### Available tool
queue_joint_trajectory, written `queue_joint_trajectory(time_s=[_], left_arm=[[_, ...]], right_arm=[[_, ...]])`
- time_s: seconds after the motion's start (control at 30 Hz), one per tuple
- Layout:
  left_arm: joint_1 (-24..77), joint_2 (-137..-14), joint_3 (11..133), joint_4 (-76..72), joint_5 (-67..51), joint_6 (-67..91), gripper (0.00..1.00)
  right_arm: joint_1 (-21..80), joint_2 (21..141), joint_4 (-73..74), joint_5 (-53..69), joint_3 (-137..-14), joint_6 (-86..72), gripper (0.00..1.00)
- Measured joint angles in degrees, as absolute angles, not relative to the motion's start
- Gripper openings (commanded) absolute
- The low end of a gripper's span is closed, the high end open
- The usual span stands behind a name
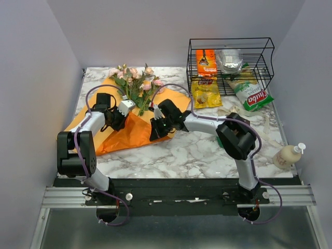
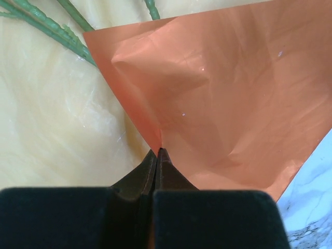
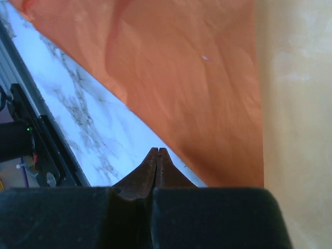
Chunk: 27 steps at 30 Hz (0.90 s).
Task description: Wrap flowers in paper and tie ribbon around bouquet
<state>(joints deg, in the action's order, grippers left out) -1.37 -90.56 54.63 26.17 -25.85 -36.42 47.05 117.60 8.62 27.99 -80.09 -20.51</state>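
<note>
Two arms are reaching inward over the marble table (image 1: 207, 150), meeting above the paper (image 1: 132, 136), which is lying spread across the left half of the tabletop with one orange flap folded over near the middle. The flowers (image 1: 136, 80) are resting at the far edge of the sheet, blooms pointing away from the arm bases and stems (image 2: 46, 26) running down toward the fold.

In the left wrist view, the left gripper (image 2: 158, 151) is pressing its jaws together on the side edge of the orange flap. Creases are fanning out from the fingertips, and the paper is tenting up there. Beside the flap, the green stems are lying on a pale yellow, glossy surface.

In the right wrist view, the right gripper (image 3: 158, 150) is holding its jaws closed, tips touching, right at the slanted edge where orange meets marble. Whether that edge is caught between them cannot be told.

Far right, a black wire basket (image 1: 264, 57) is holding an orange snack packet (image 1: 206, 62), with a yellow packet (image 1: 206, 93) and a green-and-white bag (image 1: 250, 93) lying in front. A small pump bottle (image 1: 287, 155) is standing near the right edge.
</note>
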Motion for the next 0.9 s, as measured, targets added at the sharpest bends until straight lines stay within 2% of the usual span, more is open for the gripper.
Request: queue_joint_trajectory(time_s=[0.03,0.07,0.17,0.33,0.43,0.53,0.57,0.6,0.9], left_arm=[[-1.4,-90.6,54.6,26.0,-25.7,-36.4,0.32],[-1.4,-90.6,54.6,25.8,-25.5,-35.9,0.46],[-1.4,-90.6,54.8,25.8,-24.6,-34.3,0.61],[-1.4,-89.6,58.6,28.8,-23.7,-30.6,0.65],[-1.0,-85.4,60.1,31.5,-24.0,-29.5,0.61],[1.6,-80.7,60.8,35.2,-24.0,-29.4,0.43],[2.3,-79.9,60.7,36.3,-24.0,-29.6,0.31],[3.2,-79.3,60.5,37.6,-24.0,-29.7,0.26],[3.1,-81.7,50.0,41.5,-17.9,-31.8,0.14]], right_arm=[[47.0,118.7,8.8,27.9,-80.2,-21.0,0.01],[47.0,119.6,9.2,27.7,-80.2,-21.5,0.01],[46.8,121.3,10.8,27.0,-80.2,-23.1,0.0],[46.3,121.5,12.0,26.4,-80.3,-25.1,0.0],[46.1,121.5,12.3,26.2,-80.3,-25.8,0.01],[46.1,121.4,12.6,25.9,-80.4,-26.2,0.01],[46.1,121.4,12.8,25.8,-80.4,-26.5,0.01],[46.1,121.4,13.0,25.7,-80.5,-26.6,0.01],[46.1,121.3,13.4,24.7,-80.5,-28.2,0.01]])
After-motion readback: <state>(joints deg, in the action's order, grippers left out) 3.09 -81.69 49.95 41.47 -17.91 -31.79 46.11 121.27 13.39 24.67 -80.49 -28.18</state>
